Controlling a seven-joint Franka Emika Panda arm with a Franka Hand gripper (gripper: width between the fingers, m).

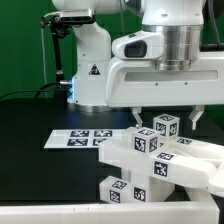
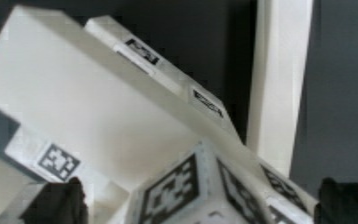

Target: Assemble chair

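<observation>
In the exterior view, the chair (image 1: 150, 155) is seen as a cluster of white blocky pieces on the black counter (image 1: 30, 115), partly put together. It lies just beside the marker board (image 1: 85, 138), toward the exterior view's right of that board and nearer the camera. Cube-ended posts (image 1: 163, 127) stand up from the cluster on the side away from the camera, and a slab (image 1: 185, 162) lies tilted across the blocks. The tool (image 1: 170, 115) hangs directly above the chair, its jaws spread wide with a cube-ended post between them.

The pieces are judged to be light, rigid moulded plastic with smooth, fairly slippery faces, unlikely to break but apt to slide or topple if nudged. A hold across two flat parallel faces of a post or a block is judged to be safest; the broad slab would be better taken by its thin edges.

No brand name or readable writing is found. Only black-and-white square tags are seen on the pieces and the board, and a small dark triangular sign on the robot's base (image 1: 92, 70), too small to be read.

In the wrist view, the slab's (image 2: 105, 110) broad plain face is seen close under the tool, with tags along its edge (image 2: 202, 100) and a tagged cube (image 2: 172, 190) beside it. The dark fingertips (image 2: 51, 200) are set well apart, clear of the plastic.
</observation>
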